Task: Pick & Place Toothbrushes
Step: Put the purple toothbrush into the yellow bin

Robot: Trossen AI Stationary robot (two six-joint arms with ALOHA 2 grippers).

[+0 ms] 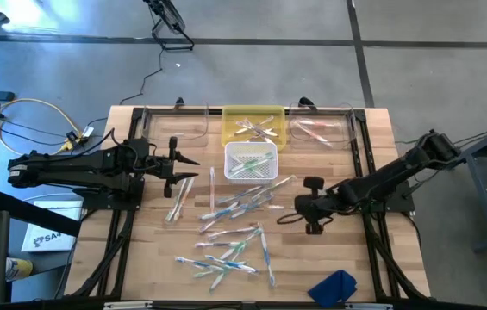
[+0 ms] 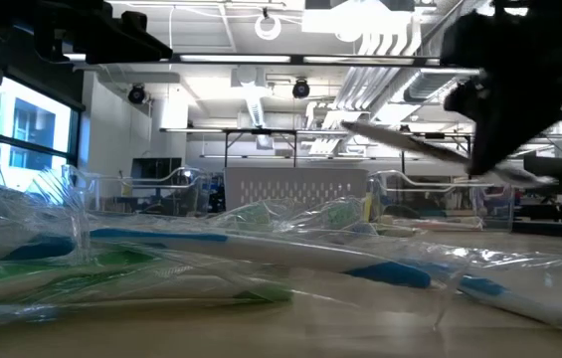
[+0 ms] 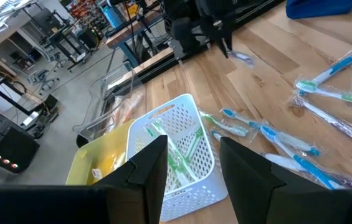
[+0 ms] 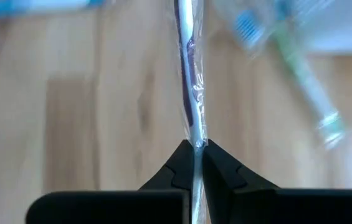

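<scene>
Wooden counter (image 1: 381, 138), workshop floor around it. Toothbrushes (image 1: 230, 232): scattered mid-counter, wrapped; several already in the white basket (image 1: 251, 162) and yellow bin (image 1: 254, 125). Right gripper (image 4: 194, 149): jaws clenched on one wrapped toothbrush (image 4: 191, 81) partway along its length. Risk: thin, slippery wrapping lets it pivot or slide out in transit. Left gripper (image 3: 191, 162): jaws apart, empty, above the counter left of the basket; collision risk there.
</scene>
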